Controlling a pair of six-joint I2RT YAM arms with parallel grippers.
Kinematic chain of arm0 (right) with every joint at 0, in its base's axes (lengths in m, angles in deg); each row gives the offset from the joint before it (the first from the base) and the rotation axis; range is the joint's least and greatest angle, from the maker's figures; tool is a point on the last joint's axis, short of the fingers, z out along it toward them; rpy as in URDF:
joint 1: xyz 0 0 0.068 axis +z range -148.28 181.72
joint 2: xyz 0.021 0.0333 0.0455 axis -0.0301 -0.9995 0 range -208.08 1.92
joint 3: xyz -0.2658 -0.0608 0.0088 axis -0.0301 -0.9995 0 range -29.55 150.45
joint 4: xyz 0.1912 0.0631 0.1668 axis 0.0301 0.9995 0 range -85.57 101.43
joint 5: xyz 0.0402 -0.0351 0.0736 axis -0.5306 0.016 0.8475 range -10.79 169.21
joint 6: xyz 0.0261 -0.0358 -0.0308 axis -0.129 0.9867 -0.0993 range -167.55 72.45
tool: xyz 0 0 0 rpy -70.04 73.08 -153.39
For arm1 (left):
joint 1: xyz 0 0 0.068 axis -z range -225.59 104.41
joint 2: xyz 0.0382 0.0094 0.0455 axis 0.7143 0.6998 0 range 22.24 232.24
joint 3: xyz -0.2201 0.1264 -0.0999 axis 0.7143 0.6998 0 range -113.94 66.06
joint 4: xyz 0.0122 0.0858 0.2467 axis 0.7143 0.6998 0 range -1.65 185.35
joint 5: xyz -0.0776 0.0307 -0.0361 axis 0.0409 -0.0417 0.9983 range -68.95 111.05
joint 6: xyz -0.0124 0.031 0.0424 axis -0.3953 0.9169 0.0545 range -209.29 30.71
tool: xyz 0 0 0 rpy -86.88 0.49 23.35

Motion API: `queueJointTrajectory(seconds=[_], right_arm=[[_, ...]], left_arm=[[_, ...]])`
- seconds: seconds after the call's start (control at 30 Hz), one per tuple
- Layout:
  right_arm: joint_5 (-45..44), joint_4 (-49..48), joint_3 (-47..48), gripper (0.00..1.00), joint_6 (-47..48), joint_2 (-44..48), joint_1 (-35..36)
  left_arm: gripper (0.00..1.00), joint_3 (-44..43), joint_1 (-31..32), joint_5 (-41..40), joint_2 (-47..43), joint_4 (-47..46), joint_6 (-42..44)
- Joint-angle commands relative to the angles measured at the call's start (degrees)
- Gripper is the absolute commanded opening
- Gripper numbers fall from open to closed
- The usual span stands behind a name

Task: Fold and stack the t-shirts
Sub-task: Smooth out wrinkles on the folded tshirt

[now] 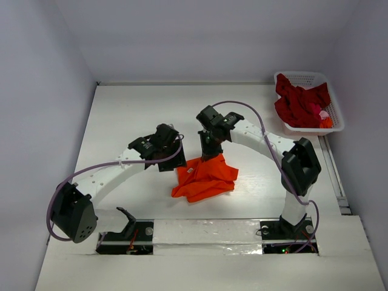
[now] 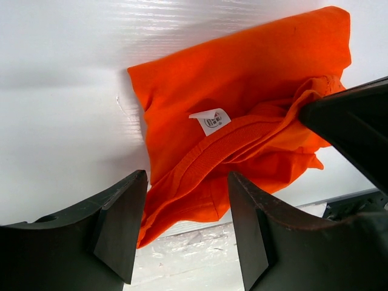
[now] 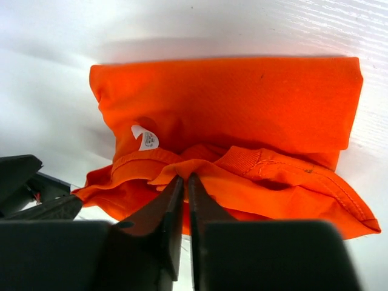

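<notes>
The orange t-shirt (image 1: 205, 177) lies bunched and partly folded on the white table, its white neck label (image 2: 210, 120) facing up. It fills the middle of the right wrist view (image 3: 242, 109). My right gripper (image 3: 186, 180) is shut on a pinched ridge of the shirt's edge at its far side, lifting it a little. My left gripper (image 2: 186, 188) is open and empty, hovering just left of the shirt, by its far-left corner. Dark red t-shirts (image 1: 301, 103) lie heaped in the basket at the back right.
The white lattice basket (image 1: 335, 121) stands at the back right corner against the wall. A taped strip (image 1: 206, 229) runs along the near table edge between the arm bases. White walls close in the table on the left, back and right.
</notes>
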Motion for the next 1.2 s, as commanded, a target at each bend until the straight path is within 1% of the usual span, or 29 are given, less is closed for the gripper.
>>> queueJointTrajectory(seconds=[0.0,0.03,0.17,0.53,0.6,0.7,0.87,1.17], right_arm=[[-0.65,-1.17,-0.51,0.10,-0.06,0.53,0.51],[-0.65,-1.08,-0.51,0.00,-0.06,0.53,0.51],[-0.83,-0.29,-1.29,0.00,-0.24,2.02,0.51],[-1.53,4.01,-6.65,0.00,-0.07,13.44,0.51],[0.12,4.37,-8.32,0.00,0.11,14.58,0.51],[2.85,3.49,-12.45,0.00,0.29,16.78,0.51],[4.00,3.40,-17.81,0.00,1.69,18.98,0.51],[6.20,5.07,-20.02,0.00,2.04,21.97,0.51]], left_arm=[[0.53,0.55,-0.78,-0.72,-2.59,0.61,-0.08],[0.53,0.64,-0.78,-0.72,-2.68,0.52,-0.17],[0.53,0.30,-1.30,-1.16,-2.50,0.87,0.09],[0.53,-3.92,-5.69,-1.95,0.05,2.10,3.08],[0.53,-4.54,-6.23,-1.87,0.05,2.45,4.30],[0.53,-4.89,-9.12,-1.69,0.05,2.89,5.63],[0.53,-5.86,-12.73,-1.16,-0.48,3.68,8.44],[0.53,-8.23,-15.28,-0.55,-0.31,5.00,10.29]])
